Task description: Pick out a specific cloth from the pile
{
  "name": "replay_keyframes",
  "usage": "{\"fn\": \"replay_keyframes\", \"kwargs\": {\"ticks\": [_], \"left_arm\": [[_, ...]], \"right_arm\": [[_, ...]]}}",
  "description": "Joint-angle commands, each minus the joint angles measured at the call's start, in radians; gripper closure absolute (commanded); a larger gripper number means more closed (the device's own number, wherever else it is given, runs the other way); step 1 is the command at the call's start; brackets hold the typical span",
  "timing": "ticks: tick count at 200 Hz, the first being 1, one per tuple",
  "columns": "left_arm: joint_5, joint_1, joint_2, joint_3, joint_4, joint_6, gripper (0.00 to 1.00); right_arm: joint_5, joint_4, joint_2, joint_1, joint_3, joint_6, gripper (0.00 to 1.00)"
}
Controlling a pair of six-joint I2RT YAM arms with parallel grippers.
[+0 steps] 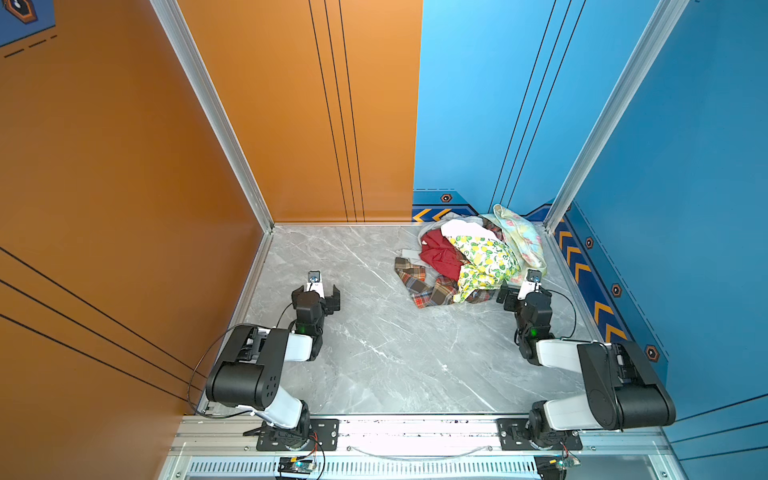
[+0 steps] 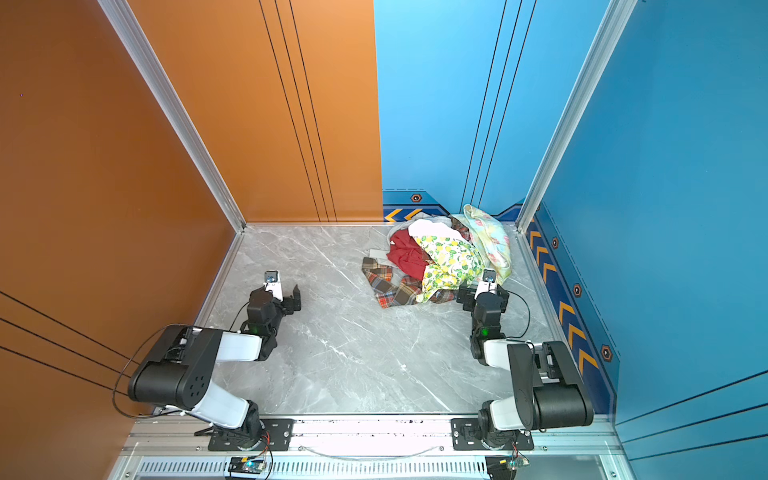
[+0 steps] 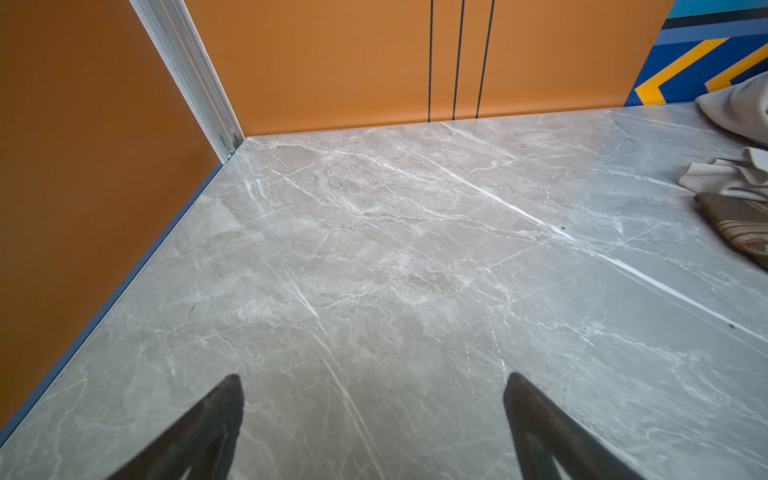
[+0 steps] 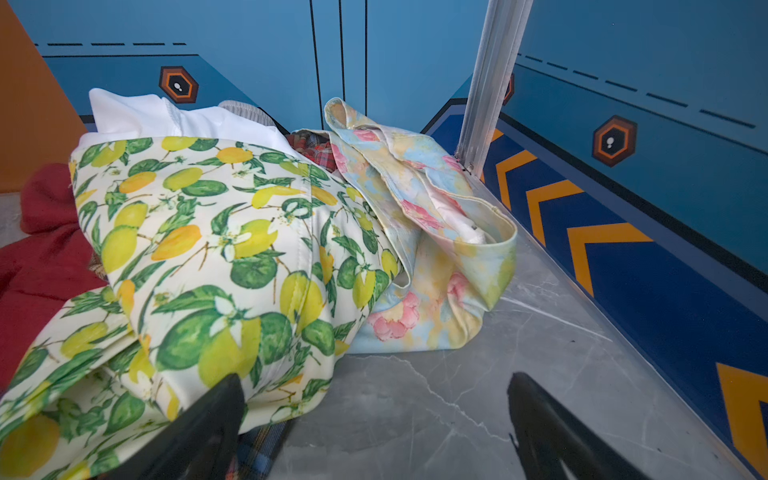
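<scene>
Both spread, empty: left gripper (image 1: 316, 291) over bare tabletop (image 1: 374, 353), right gripper (image 4: 374, 386) just beside the pile (image 1: 482, 251). Likely approach step; next, pinch the lemon-print cloth.

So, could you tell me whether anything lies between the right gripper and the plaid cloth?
Yes, the lemon-print cloth lies over the plaid cloth just ahead of the right gripper, whose jaws stand open; only a plaid edge peeks out beneath it.

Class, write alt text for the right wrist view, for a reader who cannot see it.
The open right gripper faces the pile, close to a lemon-print cloth lying over the plaid cloth. A pastel floral cloth, a red cloth and a white cloth adjoin it.
</scene>
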Motion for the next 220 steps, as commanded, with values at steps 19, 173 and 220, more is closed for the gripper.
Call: {"fn": "replay_keyframes", "kwargs": {"ticks": [19,173,220], "left_arm": [[-0.045,-0.007,-0.038,0.014,-0.047,0.024,0.02],[0.394,-0.193,-0.095,0.539,-0.926,-0.392,0.02],[0.529,-0.216,-0.084,0.57,-0.941,-0.491,0.02]], "right_arm": [[0.144,-0.007,-0.059,0.017,-0.033,0.034,0.0],[0.286,-0.709,-0.335,0.262,0.348,0.032,0.02],[0.224,-0.898,-0.183,0.389,0.544,-0.011,0.01]]}}
